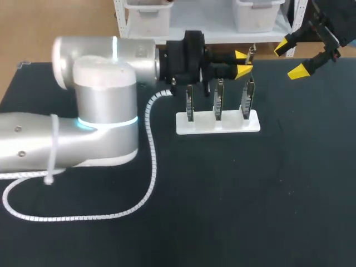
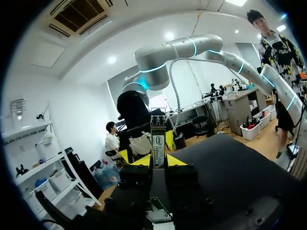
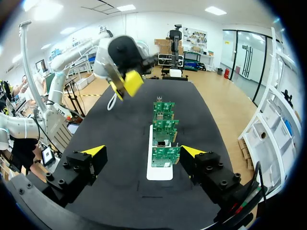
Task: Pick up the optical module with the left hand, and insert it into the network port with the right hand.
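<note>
1. Black table (image 1: 267,211) underneath, viewed from above and behind.
2. For the left arm (image 1: 105,94): comes in from the left side, bends at a thick silver elbow, stretches level past the middle toward the far edge; trails a white coiled cable (image 1: 151,167), looped down onto the table beside it.
3. For the left gripper (image 1: 245,62): hangs raised above the table near the right-hand end of the board row, touching none of the boards; clamps the optical module (image 2: 158,143) from both sides between the yellow tips, upright, one end poking out past them.
4. For the right gripper (image 1: 290,59): enters at the far right corner, raised, apart from the left gripper and off beyond the row's end; gapes wide, empty.
5. Toward the far middle of the table: white base (image 1: 203,127) bearing three upright circuit boards (image 1: 218,100) side by side; in the right wrist view, lies straight ahead of that gripper, boards lined up one behind another, left gripper up off to one side.
</note>
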You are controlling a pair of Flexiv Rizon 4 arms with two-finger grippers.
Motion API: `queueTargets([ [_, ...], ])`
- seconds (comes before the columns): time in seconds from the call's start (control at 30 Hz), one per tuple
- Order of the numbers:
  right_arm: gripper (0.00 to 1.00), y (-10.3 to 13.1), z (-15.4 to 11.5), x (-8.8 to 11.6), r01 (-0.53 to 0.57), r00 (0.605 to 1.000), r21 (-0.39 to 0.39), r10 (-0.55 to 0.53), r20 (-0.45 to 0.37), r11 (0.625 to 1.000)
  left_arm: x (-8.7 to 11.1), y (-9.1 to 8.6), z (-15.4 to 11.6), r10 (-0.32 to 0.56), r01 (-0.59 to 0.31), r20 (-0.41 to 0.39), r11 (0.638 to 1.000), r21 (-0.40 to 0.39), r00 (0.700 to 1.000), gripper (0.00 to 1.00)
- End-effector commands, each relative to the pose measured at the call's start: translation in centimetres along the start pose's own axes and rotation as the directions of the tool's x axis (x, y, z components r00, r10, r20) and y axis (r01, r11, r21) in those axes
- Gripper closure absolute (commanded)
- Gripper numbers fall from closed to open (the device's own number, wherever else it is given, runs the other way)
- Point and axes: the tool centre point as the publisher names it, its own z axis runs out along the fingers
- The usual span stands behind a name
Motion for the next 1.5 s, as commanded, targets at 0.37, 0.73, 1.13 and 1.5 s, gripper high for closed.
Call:
queueTargets([
  [0.37,0.0,0.2,0.0,0.0,0.0,1.0,0.004,0.0,0.0,1.0,2.2,2.3,2.8,-0.055,0.048,0.134,0.997,0.06,0.989,1.0],
  [0.73,0.0,0.2,0.0,0.0,0.0,1.0,0.004,0.0,0.0,1.0,1.6,1.3,1.6,-0.123,0.117,0.07,0.99,0.081,0.99,1.0],
  [1.13,0.0,0.2,0.0,0.0,0.0,1.0,0.004,0.0,0.0,1.0,1.7,0.7,3.0,-0.139,0.138,0.002,0.987,0.076,0.99,1.0],
  [1.5,0.0,0.2,0.0,0.0,0.0,1.0,0.004,0.0,0.0,1.0,2.7,1.4,3.5,-0.151,0.148,0.021,0.986,0.08,0.988,1.0],
])
